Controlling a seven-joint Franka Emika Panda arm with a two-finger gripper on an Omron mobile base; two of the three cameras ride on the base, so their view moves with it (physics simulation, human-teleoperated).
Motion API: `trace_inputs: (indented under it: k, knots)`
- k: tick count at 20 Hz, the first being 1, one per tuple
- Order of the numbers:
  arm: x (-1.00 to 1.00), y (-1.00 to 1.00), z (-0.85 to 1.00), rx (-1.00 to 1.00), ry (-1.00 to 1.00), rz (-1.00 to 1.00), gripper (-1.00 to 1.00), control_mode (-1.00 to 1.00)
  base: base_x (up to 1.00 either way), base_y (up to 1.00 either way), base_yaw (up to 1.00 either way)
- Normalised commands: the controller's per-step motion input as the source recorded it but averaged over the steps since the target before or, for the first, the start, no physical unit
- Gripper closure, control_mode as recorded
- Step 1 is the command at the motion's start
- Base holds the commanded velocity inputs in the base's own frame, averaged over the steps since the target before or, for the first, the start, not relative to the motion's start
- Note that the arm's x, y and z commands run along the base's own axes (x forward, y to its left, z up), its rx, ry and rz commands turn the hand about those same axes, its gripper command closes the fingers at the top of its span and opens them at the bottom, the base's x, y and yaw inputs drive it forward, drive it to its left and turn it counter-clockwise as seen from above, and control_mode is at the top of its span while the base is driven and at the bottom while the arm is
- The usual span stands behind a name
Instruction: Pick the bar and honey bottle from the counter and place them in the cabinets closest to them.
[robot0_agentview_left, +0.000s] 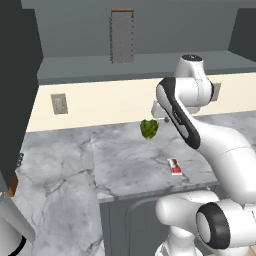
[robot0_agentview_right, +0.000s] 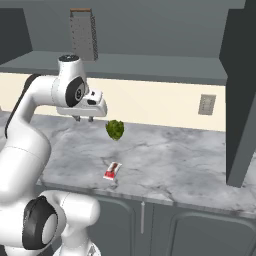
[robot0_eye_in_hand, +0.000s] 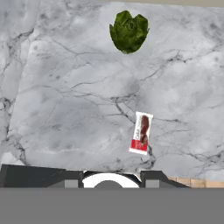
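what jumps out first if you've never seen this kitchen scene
The big white arm dominates, its gripper hanging above the counter with nothing between the jaws. Below it the bar lies flat on the stone near the front edge, red end toward that edge. Further back, toward the wall, sits a green leafy lump, and a metal grater stands on the ledge above.

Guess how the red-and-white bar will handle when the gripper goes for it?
The bar lies flat on the counter, so it probably won't roll or tip. It looks thin, likely light and hard to pinch from above. A push would probably slide it on the smooth-looking stone.
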Motion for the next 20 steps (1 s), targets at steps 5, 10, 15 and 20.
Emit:
trace_inputs:
  k: [5,10,15,20]
  knots:
    - [0.18,-0.2,-0.01,0.0,0.01,-0.06,-1.0,-1.0,0.0,0.0,0.0]
    - [-0.02,-0.26,-0.03,0.0,0.0,0.0,-1.0,-1.0,0.0,0.0,0.0]
    - [-0.01,-0.15,-0.03,0.0,0.0,0.0,-1.0,-1.0,0.0,0.0,0.0]
    - [0.0,0.0,-0.03,0.0,0.0,0.0,-1.0,-1.0,0.0,0.0,0.0]
